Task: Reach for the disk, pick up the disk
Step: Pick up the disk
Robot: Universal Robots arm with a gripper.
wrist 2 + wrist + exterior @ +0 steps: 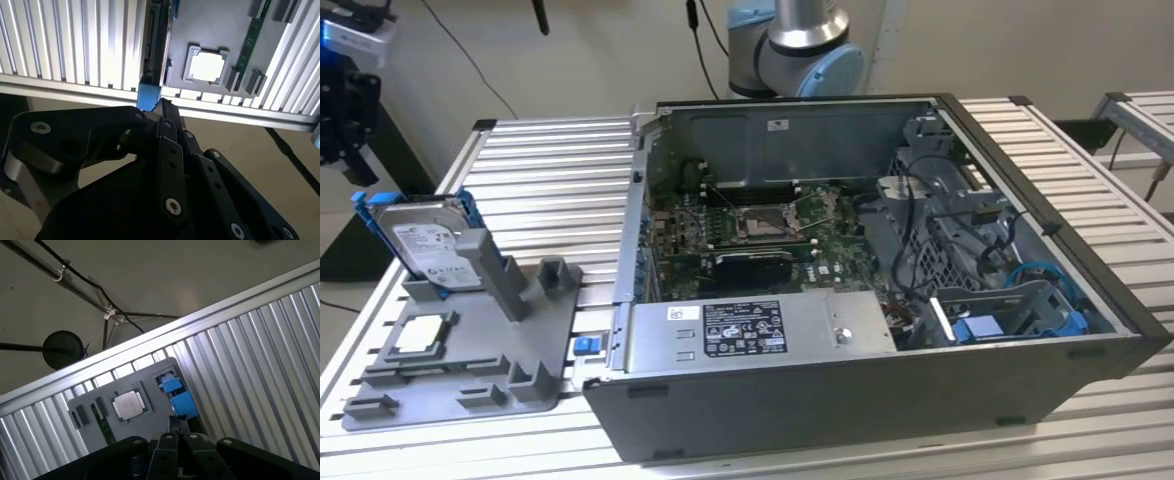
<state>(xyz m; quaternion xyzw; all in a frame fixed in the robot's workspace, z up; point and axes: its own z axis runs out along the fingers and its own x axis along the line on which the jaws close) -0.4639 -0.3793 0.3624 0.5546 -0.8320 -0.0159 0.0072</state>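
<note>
Open air above upright disk, holder post just beside, computer case near

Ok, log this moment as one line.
phase: reach | gripper: shut, empty, close to hard disk, not touching | hard disk: standing tilted in grey fixture | processor chip: seated in fixture

The black gripper, fingertips pressed together, lies near the blue-framed disk; the disk stands edge-on in a grey fixture tray; a square silver processor chip lies in the same tray; the tray rests on a ribbed aluminium table.
</note>
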